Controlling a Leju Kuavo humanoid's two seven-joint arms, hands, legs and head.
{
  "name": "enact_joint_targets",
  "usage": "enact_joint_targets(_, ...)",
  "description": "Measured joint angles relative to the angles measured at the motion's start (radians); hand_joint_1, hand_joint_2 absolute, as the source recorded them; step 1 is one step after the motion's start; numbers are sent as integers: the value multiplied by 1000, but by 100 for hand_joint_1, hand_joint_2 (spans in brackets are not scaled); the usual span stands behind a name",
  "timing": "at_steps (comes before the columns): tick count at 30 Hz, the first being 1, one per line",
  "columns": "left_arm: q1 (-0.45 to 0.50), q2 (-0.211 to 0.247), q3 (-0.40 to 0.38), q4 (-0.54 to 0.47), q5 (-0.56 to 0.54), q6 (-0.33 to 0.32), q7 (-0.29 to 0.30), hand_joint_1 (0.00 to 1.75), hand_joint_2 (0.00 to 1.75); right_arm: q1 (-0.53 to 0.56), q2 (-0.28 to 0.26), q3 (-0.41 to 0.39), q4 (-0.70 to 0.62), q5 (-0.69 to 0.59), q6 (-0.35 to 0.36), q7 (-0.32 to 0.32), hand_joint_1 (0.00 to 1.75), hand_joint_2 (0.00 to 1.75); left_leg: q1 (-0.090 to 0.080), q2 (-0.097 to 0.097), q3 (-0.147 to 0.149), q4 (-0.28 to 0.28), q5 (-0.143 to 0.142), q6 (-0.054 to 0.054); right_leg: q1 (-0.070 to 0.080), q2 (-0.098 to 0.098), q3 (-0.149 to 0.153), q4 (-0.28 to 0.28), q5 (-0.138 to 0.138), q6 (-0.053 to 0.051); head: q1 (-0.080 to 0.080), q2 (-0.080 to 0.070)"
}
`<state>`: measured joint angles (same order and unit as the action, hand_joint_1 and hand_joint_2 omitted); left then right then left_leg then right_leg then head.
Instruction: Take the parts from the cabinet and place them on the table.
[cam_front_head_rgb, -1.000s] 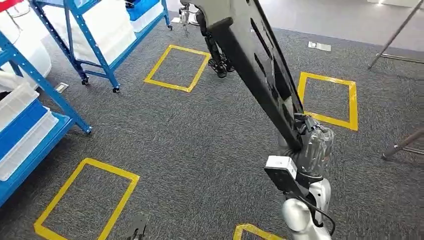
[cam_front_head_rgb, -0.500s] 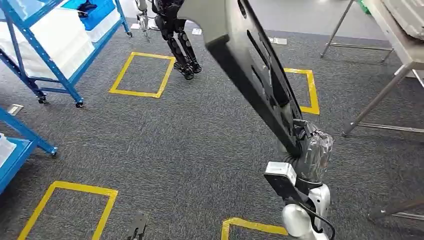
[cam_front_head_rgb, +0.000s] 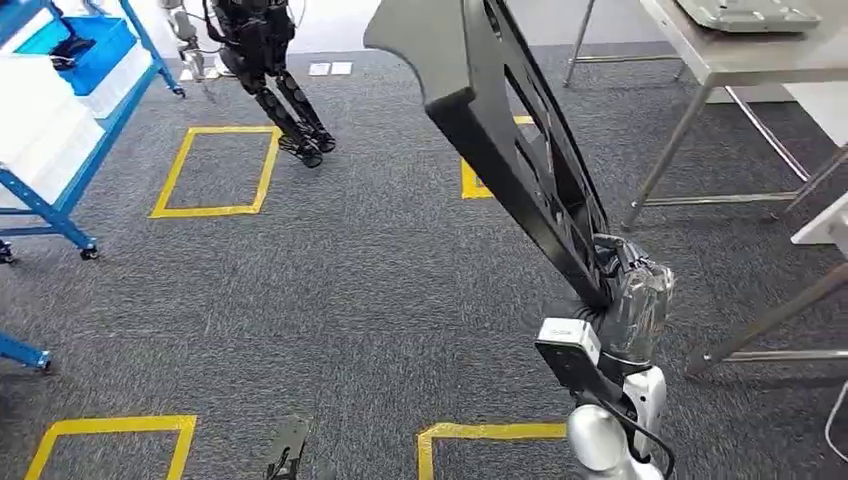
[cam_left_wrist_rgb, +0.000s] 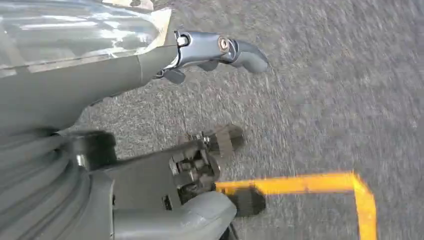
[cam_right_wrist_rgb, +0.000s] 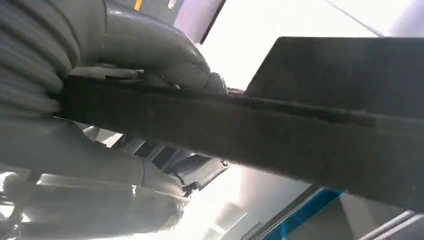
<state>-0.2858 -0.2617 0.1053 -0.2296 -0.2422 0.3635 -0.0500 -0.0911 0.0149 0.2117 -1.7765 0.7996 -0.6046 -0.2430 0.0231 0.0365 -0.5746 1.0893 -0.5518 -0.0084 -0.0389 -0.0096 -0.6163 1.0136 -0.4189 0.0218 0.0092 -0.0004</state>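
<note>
right hand (cam_front_head_rgb: 628, 290) raised, fingers clamped, left hand (cam_left_wrist_rgb: 200, 100) hanging, fingers apart

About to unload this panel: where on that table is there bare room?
The metal table is bare along its near edge and left corner. A grey tray crowds its far side. The right hand grips the long black panel.

Head camera overlooks carpet (cam_front_head_rgb: 380, 300); wrist cameras close.
</note>
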Motion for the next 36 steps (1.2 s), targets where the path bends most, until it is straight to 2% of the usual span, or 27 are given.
enact_joint_targets(2, 6, 0, 0, 0, 0, 0, 0, 0, 175, -1, 2, 1, 0, 4, 0, 6, 171, 175, -1, -32, -79, 172, -84, 0, 10, 26, -5, 0, 2, -9, -2, 0)
enact_joint_targets(3, 8, 0, 0, 0, 0, 0, 0, 0, 175, -1, 2, 1, 0, 5, 1, 8, 171, 175, -1, -34, -104, 219, -96, 2, 14, 37, -7, 0, 3, -10, -2, 0)
enact_joint_targets(4, 11, 1, 0, 0, 0, 0, 0, 0, 175, 0, 2, 0, 0, 5, 1, 8, 171, 175, -1, -35, -111, 226, -82, 7, 18, 54, -9, 1, 6, -12, -2, 0)
enact_joint_targets(6, 10, 2, 0, 0, 0, 2, 0, 0, 175, 0, 2, 0, 0, 6, 1, 9, 171, 175, -3, -43, -60, 116, -7, 19, 21, 79, -9, 1, 8, -14, -2, 0)
enact_joint_targets(7, 9, 2, 0, 0, 0, 2, 0, 0, 175, -1, 2, 0, 0, 6, 1, 9, 171, 175, -4, -61, -13, 20, 41, 28, 23, 93, -8, 1, 9, -12, -2, 0)
enact_joint_targets(8, 8, 2, 0, 0, 0, 2, 0, 0, 175, -1, 2, 0, -1, 6, 1, 9, 171, 175, -3, -104, 17, -44, 64, 35, 21, 100, -8, 1, 11, -10, -2, 0)
enact_joint_targets(9, 8, 2, 0, 0, 0, 2, 0, 0, 175, -3, 2, 0, -1, 6, 1, 9, 171, 175, -3, -129, 26, -66, 54, 38, 32, 109, -14, 4, 16, -2, 2, 0)
enact_joint_targets(12, 7, 2, 0, 0, 0, 2, 0, 0, 175, -2, 2, 0, -3, 6, 1, 9, 171, 175, -19, -97, 27, -68, 59, 47, 14, 139, -21, -6, 28, 17, -5, 0)
enact_joint_targets(13, 6, 1, 0, 0, 0, 2, 0, 0, 175, -3, 2, 0, -5, 6, 1, 9, 171, 175, -17, -81, 35, -88, 72, 53, 28, 151, -24, -12, 34, 27, -2, 0)
enact_joint_targets(14, 4, -2, 0, 0, 0, 2, 0, 0, 175, -1, 0, 0, -6, 6, 1, 9, 171, 175, -12, -67, 42, -103, 84, 55, 22, 102, -38, 14, 21, 20, -1, 0)
enact_joint_targets(15, 3, -3, 0, 0, -1, 2, 0, 0, 175, -6, 0, 0, -6, 6, 1, 9, 171, 175, -13, -56, 41, -109, 85, 58, 29, 62, -66, 68, -13, 12, 3, 0)
enact_joint_targets(17, 7, -3, 0, 0, -2, 0, 0, 0, 175, -8, 0, 1, -6, 8, 1, 11, 171, 175, -17, -23, 38, -108, 87, 62, 26, 33, -137, 222, -79, 5, 12, 0)
enact_joint_targets(18, 9, -2, 0, 0, -2, 1, 2, 0, 175, -8, 0, 1, -6, 16, 3, 17, 171, 175, -18, -9, 35, -108, 87, 62, 24, 27, -163, 285, -98, 8, 10, 0)
enact_joint_targets(19, 9, -1, 0, 0, -3, 1, 5, 0, 175, -8, 0, 1, -6, 25, 8, 26, 171, 175, -18, 6, 34, -107, 87, 62, 21, 23, -167, 303, -98, 16, 12, 0)
enact_joint_targets(20, 8, -1, 0, 0, -5, 0, 5, 0, 175, -9, 1, 0, -6, 34, 15, 34, 171, 175, -18, 19, 34, -107, 87, 61, 16, 19, -146, 272, -85, 26, 11, 0)
enact_joint_targets(21, 7, -1, 0, 0, -5, 0, 6, 0, 175, -11, 2, 0, -6, 42, 18, 40, 171, 175, -17, 32, 35, -107, 85, 58, 11, 10, -98, 198, -60, 39, 13, 0)
enact_joint_targets(22, 7, -2, 0, 0, -5, -5, 6, 0, 175, -16, 5, 0, -6, 52, 24, 45, 171, 175, -16, 43, 37, -104, 82, 54, 5, -15, -37, 93, -29, 52, 11, 0)
enact_joint_targets(23, 6, -1, 0, 0, -5, -6, 6, 0, 175, -22, 8, 0, -6, 56, 27, 47, 171, 175, -22, 51, 38, -97, 77, 46, 3, -71, 11, 14, -14, 58, 12, 0)
enact_joint_targets(24, 6, 2, 0, 0, -5, -8, 5, 0, 175, -29, 10, 1, -6, 61, 32, 47, 171, 175, -30, 61, 31, -89, 69, 36, 14, -87, 24, 4, -22, 46, 19, 0)
enact_joint_targets(25, 6, 2, 0, 0, -5, -9, 2, 0, 175, -30, 13, 1, -7, 62, 32, 48, 171, 175, -30, 70, 35, -88, 68, 33, 15, -64, 15, 2, -16, 33, 10, 0)
enact_joint_targets(28, 7, 4, 0, 0, -3, -15, -7, 0, 175, -30, 13, 0, -6, 62, 32, 46, 171, 175, -21, 97, 36, -86, 65, 24, 9, -30, 11, 1, -13, 16, 6, 0)
enact_joint_targets(30, 6, 5, 0, -2, -3, -18, -11, 0, 175, -35, 15, -2, -6, 62, 31, 45, 171, 175, -10, 11, 14, -27, 14, 14, 6, -9, 10, -1, -8, 3, 4, 0)
enact_joint_targets(31, 8, 6, 0, -2, -3, -18, -11, 0, 175, -36, 18, -2, -6, 62, 31, 45, 171, 175, -10, -16, -20, 51, -30, 14, 8, 1, 9, -1, -6, -6, 3, 0)
enact_joint_targets(33, 13, 9, 0, -2, -3, -17, -11, 0, 175, -36, 21, -3, -5, 63, 31, 45, 171, 175, -9, -34, -98, 209, -89, 12, 15, 28, 7, -1, -6, -8, 1, 0)
enact_joint_targets(34, 15, 11, 0, -2, -1, -16, -13, 0, 175, -36, 21, -3, -5, 66, 31, 44, 171, 175, -10, -35, -117, 239, -87, 14, 17, 41, 7, 0, -4, -11, 2, 0)
enact_joint_targets(35, 16, 13, 0, -2, -1, -15, -15, 0, 175, -36, 21, -3, -4, 71, 30, 43, 171, 175, -10, -36, -116, 223, -65, 16, 17, 55, 7, 0, -4, -11, 1, 0)
enact_joint_targets(36, 16, 15, 0, -2, -1, -15, -17, 0, 175, -36, 21, -3, -3, 84, 25, 43, 171, 175, -10, -39, -91, 165, -21, 21, 18, 69, 8, 0, -4, -10, 1, 0)
